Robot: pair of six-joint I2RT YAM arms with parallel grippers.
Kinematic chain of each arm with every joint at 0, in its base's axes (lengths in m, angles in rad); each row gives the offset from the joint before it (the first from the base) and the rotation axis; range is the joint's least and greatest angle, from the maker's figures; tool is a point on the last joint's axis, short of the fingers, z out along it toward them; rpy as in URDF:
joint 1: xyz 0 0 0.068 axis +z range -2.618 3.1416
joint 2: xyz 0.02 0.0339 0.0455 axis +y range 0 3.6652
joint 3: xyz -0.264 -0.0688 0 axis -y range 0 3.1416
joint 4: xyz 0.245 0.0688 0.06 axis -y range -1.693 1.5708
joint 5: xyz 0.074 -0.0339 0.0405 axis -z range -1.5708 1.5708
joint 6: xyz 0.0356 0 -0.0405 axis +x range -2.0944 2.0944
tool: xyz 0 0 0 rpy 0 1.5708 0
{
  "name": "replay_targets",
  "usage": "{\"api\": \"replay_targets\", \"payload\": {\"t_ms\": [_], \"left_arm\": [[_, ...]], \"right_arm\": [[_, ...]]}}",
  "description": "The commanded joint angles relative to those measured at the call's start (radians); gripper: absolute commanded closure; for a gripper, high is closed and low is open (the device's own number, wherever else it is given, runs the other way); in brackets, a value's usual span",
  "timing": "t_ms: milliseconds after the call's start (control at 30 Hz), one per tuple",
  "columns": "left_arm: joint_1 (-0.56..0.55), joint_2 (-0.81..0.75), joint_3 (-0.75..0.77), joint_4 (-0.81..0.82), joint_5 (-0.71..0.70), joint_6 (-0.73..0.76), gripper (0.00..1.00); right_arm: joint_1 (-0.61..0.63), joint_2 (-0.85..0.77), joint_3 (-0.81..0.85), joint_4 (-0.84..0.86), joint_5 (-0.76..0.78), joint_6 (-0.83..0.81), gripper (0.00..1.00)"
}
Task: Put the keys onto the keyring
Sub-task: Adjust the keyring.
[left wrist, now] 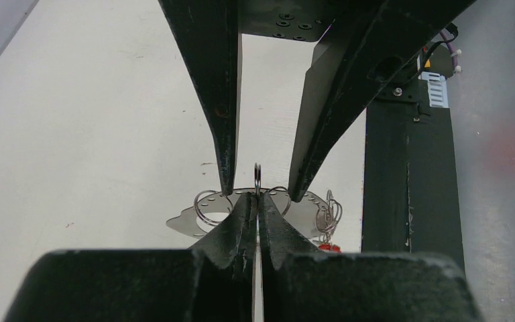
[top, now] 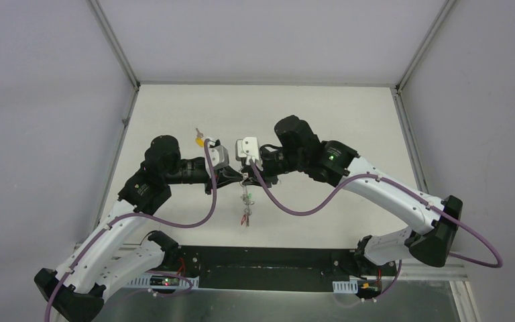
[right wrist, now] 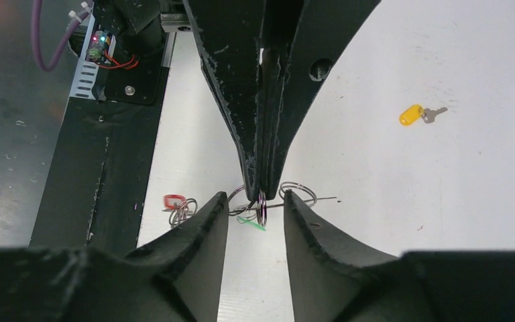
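1. Left gripper is clenched on a thin wire ring seen edge-on, which I take for the keyring. More wire loops, a green tag and a red piece show below it. Cannot tell which loop belongs to what.
2. Right gripper is released: fingers apart, one on either side of the left gripper's tips, touching nothing that I can see.
3. Yellow-tagged key lies alone on the table, well apart from both grippers and not on the ring.
4. Risk: the pinch is on a thin wire edge. A push from the right fingers could twist or slide the ring out and drop the bunch.
5. Risk: the right fingers close on the left gripper's tips instead of the ring, since the gap there is narrow.
6. Risk: a dangling loop snags a finger when an arm pulls away.
7. Surface: matt white table with a few small marks. Probably hard, so a dropped key could skid.
8. Room: plain grey walls on three sides, and a black base plate at the near edge.
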Motion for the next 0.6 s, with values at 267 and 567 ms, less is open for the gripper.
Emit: {"api": "replay_targets", "payload": {"t_ms": [267,567], "left_arm": [[-0.006,0.002,0.041,0.032,0.018,-0.003,1.00],[-0.006,0.005,0.042,0.028,0.022,0.001,1.00]], "right_arm": [[0.010,-0.034,0.027,0.059,0.017,0.014,0.56],[0.009,-0.033,0.021,0.063,0.025,0.023,0.82]]}}
